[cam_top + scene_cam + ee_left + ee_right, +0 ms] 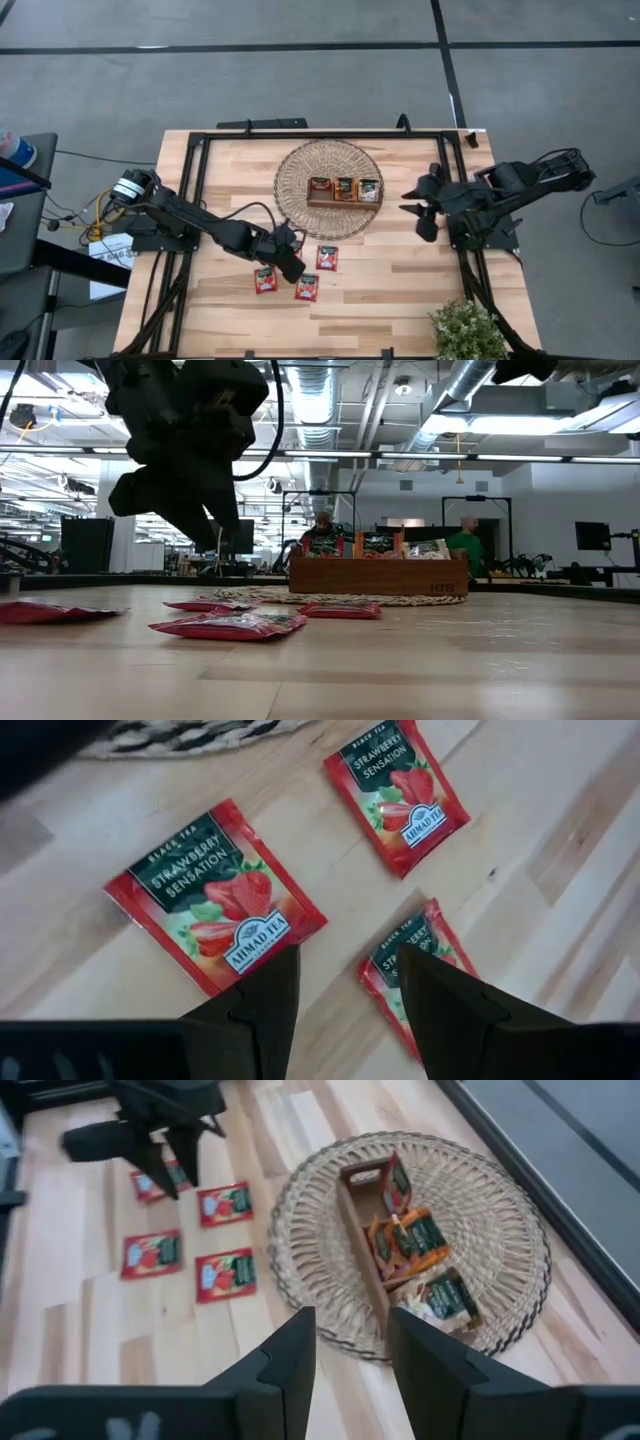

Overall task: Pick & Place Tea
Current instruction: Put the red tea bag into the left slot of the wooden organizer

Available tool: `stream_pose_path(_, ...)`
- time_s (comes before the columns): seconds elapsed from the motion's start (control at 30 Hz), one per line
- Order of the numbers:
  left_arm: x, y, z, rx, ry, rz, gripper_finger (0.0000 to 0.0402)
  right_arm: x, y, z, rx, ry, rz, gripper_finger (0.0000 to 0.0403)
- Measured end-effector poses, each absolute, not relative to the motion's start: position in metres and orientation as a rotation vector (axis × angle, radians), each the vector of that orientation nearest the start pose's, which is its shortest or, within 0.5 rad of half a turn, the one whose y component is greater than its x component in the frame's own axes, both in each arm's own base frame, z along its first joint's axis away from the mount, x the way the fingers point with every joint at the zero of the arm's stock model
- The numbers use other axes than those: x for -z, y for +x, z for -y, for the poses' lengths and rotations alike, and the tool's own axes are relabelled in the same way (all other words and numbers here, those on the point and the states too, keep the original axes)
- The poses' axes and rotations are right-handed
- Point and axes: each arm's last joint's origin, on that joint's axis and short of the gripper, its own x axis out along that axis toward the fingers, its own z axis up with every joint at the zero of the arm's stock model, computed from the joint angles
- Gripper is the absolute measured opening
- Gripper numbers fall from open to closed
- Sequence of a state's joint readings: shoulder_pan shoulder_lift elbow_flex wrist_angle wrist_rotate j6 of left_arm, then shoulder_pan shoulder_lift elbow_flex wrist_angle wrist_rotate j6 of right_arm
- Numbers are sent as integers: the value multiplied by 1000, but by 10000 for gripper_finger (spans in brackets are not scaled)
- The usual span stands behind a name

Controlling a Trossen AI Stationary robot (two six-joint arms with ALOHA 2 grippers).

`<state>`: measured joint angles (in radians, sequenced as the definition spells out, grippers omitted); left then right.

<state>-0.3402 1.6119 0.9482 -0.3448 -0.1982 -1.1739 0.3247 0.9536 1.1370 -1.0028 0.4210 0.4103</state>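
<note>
Currently, four red strawberry tea sachets (327, 258) lie flat on the wooden table (400, 290), lower centre of the high view, just below the woven mat (290, 170) carrying the wooden tray (344, 202), whose three compartments already hold sachets. The left gripper (290, 262) hovers among the loose sachets with fingers (262, 1000) apart and empty. To grip cleanly, centre one sachet edge between the fingers, descend vertically, and close without disturbing neighbours. The right gripper (420, 212) waits right of the mat, fingers apart, holding nothing.
</note>
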Motion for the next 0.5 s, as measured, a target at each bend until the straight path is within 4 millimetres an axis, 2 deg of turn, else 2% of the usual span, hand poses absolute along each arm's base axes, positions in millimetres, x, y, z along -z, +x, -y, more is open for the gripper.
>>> stream_pose_path(0.13, -182, 295, 104, -450, -850, -902, 162, -356, 143, -43, 196, 85, -702, 118)
stream_pose_path(0.2, -182, 293, 107, -438, -840, -907, 162, -351, 139, -45, 173, 81, -692, 118)
stream_pose_path(0.37, -183, 292, 113, -362, -680, -915, 162, -325, 136, -51, 122, 109, -640, 118)
stream_pose_path(0.5, -187, 294, 111, -303, -586, -937, 162, -315, 139, -56, 86, 125, -592, 118)
